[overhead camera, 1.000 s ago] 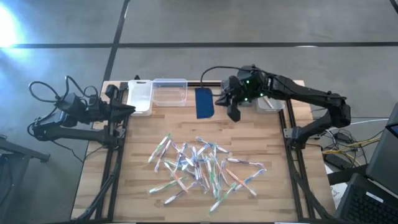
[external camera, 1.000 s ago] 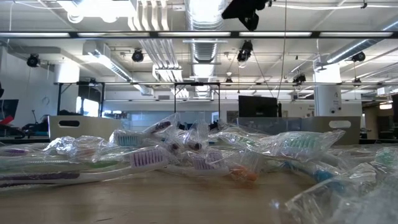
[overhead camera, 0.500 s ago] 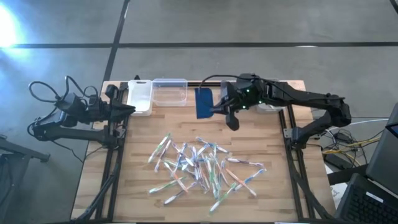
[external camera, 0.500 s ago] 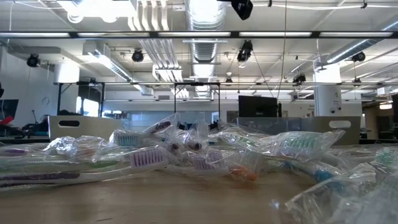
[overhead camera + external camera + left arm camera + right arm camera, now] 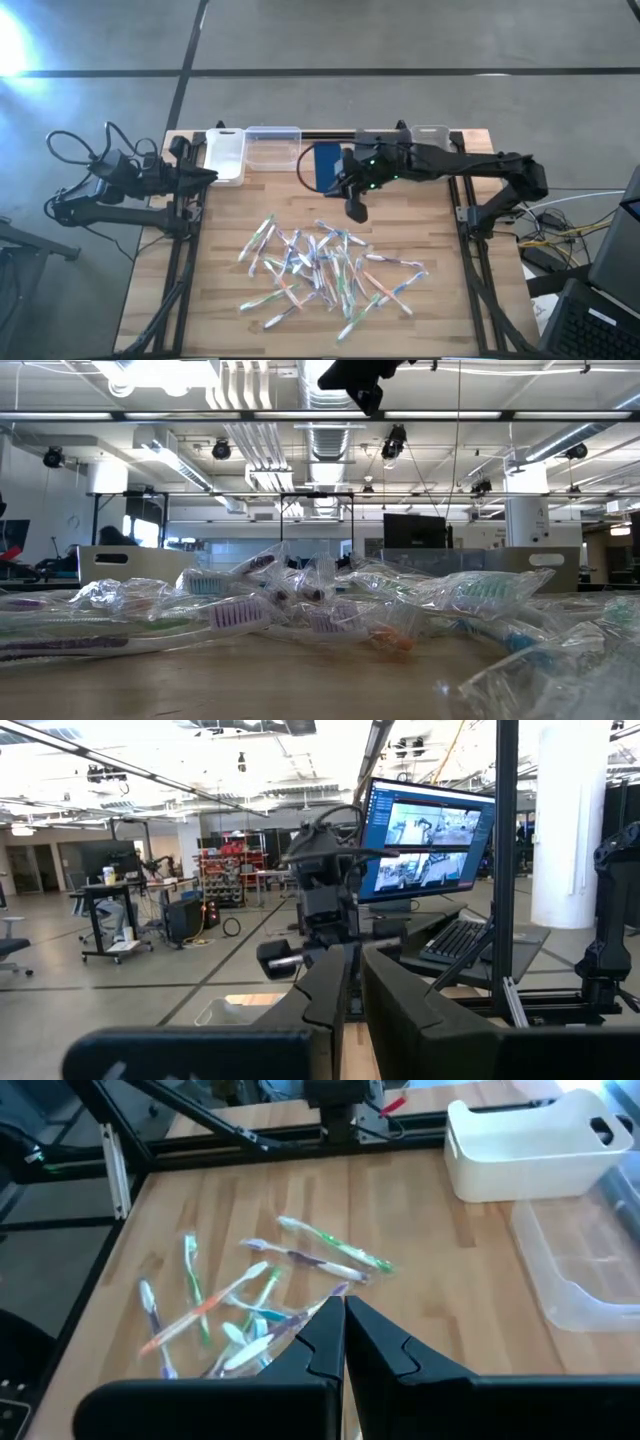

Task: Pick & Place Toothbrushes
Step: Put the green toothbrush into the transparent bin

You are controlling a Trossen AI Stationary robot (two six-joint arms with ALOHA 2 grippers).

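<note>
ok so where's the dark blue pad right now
In the high view the dark blue pad lies at the table's far edge, between the clear bin and the right gripper, beyond the toothbrushes.

You have the toothbrushes (image 5: pixel 325 270) lying loose in one scattered heap in the lower middle of the high view, on bare wood. They are thin white or clear sticks with blue, green, pink and orange accents, crossing and overlapping at all angles. In the low view they fill the foreground (image 5: pixel 300 610), each sealed in a crinkled clear wrapper, bristle heads in purple, teal and orange showing through.
</note>
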